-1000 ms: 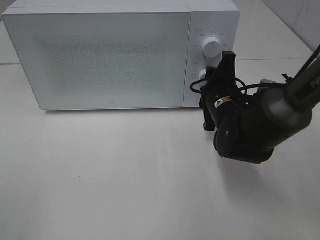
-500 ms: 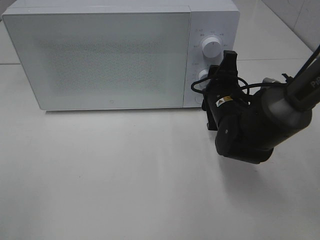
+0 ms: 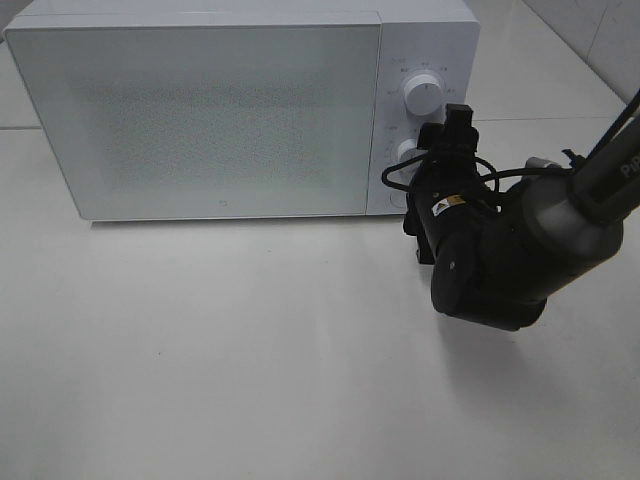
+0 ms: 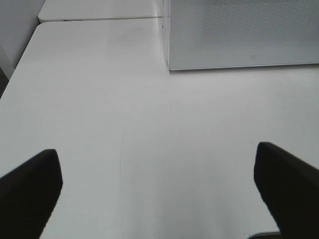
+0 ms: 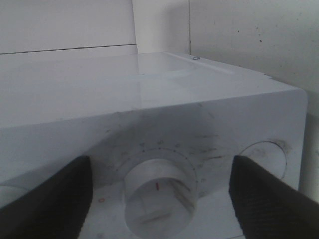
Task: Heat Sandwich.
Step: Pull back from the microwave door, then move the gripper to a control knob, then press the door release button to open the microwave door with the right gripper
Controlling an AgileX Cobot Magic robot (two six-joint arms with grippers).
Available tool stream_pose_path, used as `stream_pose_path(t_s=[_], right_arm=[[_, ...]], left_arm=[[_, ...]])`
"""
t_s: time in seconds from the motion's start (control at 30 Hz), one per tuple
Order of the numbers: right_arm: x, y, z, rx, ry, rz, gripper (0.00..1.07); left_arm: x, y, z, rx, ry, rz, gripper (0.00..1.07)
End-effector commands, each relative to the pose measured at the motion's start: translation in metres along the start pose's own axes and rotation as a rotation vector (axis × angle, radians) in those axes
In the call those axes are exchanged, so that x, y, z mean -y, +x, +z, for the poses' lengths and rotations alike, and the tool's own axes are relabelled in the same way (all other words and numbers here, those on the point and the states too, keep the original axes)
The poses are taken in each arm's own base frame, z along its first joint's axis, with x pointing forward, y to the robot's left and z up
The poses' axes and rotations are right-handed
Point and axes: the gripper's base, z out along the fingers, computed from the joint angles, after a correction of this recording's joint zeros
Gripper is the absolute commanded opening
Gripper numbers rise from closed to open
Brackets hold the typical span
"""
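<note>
**Sandwich out of sight, door shut, right gripper at the dial**

Sandwich first: from where I stand it can't be seen in any of the views. The white microwave sits at the back of the white table with its door closed, and the frosted, speckled front gives nothing away about the inside.

The right gripper is up against the control panel on the microwave's right end. The black arm reaches in from the right, its wrist turned so one finger sticks up beside the upper knob. A thin black cable loops off the wrist, just in front of the panel.

The right wrist camera shows it closer. The lower knob, white with a small red mark on its face, sits square between the two black textured fingers. The jaws are spread. There is clear white panel on each side of the knob, so neither pad touches it and nothing is gripped. A ring of small tick marks runs round the knob, and another round white control shows near the panel's edge.

The left gripper appears only in its own wrist camera. Its jaws are spread wide, with only bare tabletop between them. One lower corner of the microwave lies well ahead of it.
</note>
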Motion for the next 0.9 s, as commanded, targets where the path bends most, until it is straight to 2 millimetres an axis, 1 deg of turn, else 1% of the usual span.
stream_pose_path(t_s=[0.03,0.2,0.3,0.43,0.53,0.6,0.7,0.73,0.8,0.83,0.9], right_arm=[[-0.021,0.002,0.0,-0.008,-0.18,-0.024,0.76],[-0.018,0.005,-0.003,-0.068,-0.177,-0.05,0.76],[-0.011,0.004,-0.009,-0.12,-0.156,-0.063,0.76],[-0.006,-0.001,-0.015,-0.131,-0.13,-0.072,0.76],[-0.007,-0.004,-0.02,-0.134,-0.124,-0.078,0.76],[-0.012,-0.008,-0.028,-0.14,-0.125,-0.084,0.76],[-0.014,-0.012,-0.034,-0.141,-0.12,-0.088,0.76],[-0.017,-0.016,-0.04,-0.144,-0.115,-0.088,0.76],[-0.018,-0.02,-0.046,-0.151,-0.089,-0.096,0.76],[-0.018,-0.02,-0.046,-0.151,-0.089,-0.096,0.76],[-0.019,-0.024,-0.056,-0.175,-0.04,-0.114,0.76]], left_arm=[[0.001,0.002,-0.003,0.029,0.008,0.002,1.03],[0.001,0.002,-0.003,0.029,0.008,0.002,1.03],[0.001,0.002,-0.003,0.029,0.008,0.002,1.03],[0.001,0.002,-0.003,0.029,0.008,0.002,1.03],[0.001,0.002,-0.003,0.029,0.008,0.002,1.03],[0.001,0.002,-0.003,0.029,0.008,0.002,1.03],[0.001,0.002,-0.003,0.029,0.008,0.002,1.03],[0.001,0.002,-0.003,0.029,0.008,0.002,1.03],[0.001,0.002,-0.003,0.029,0.008,0.002,1.03],[0.001,0.002,-0.003,0.029,0.008,0.002,1.03],[0.001,0.002,-0.003,0.029,0.008,0.002,1.03]])
